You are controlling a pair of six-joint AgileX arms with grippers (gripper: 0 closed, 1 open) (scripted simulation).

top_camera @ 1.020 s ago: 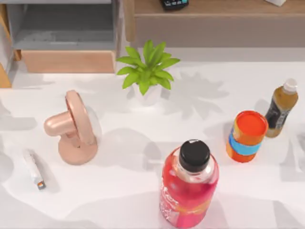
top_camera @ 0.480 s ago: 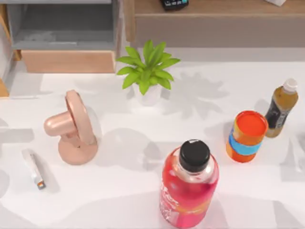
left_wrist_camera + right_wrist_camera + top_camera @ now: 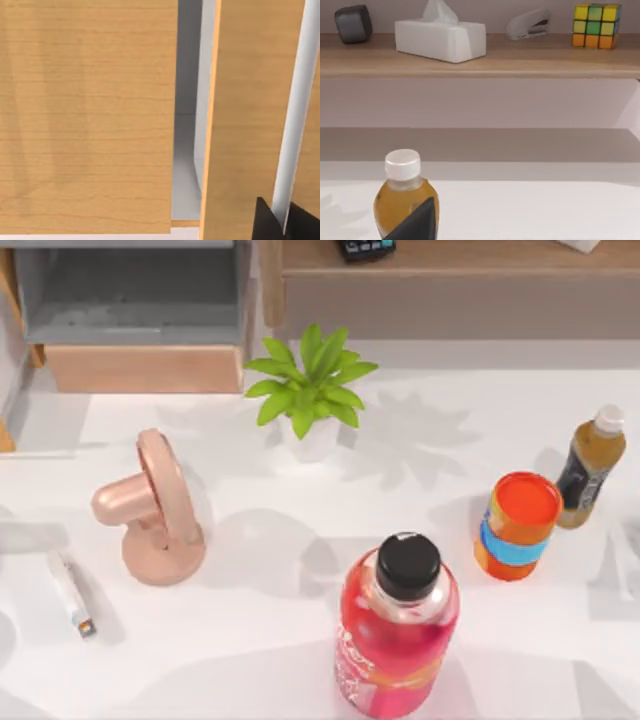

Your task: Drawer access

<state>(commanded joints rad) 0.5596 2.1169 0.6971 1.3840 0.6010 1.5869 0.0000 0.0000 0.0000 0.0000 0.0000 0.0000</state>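
Top view:
- Drawer (image 3: 5, 437) cut off by the far-left frame edge: sliver of orange-tan front, grey wall behind it.
- Just right of it, wide grey tray (image 3: 140, 368) with paler wood front, at back left.
- Potted plant (image 3: 310, 380) next to the tray's right corner.
- Pink desk fan (image 3: 150, 510) left of centre; white marker (image 3: 72, 592) lying flat near the left edge.
- Red bottle (image 3: 398, 630) at front centre; orange can (image 3: 518, 525) and tea bottle (image 3: 590, 465) on the right.
- Open tabletop (image 3: 250, 650) between fan and red bottle, also between plant and can.
- Wooden shelf (image 3: 450, 260) along the back right.

Left wrist view:
- Left gripper (image 3: 282, 222) tight against wood panels, a pale strip running down to it. Grip state: cannot tell.
- Broad wood face (image 3: 87, 115), then a narrow grey gap, then a slimmer wood board (image 3: 250, 115). Little side room.

Right wrist view:
- Right gripper (image 3: 415, 222) low over the table, in front of the tea bottle (image 3: 405, 200). Grip state: cannot tell.
- Tissue box (image 3: 440, 37), stapler (image 3: 527, 27) and colour cube (image 3: 596, 26) on the shelf (image 3: 480, 62).
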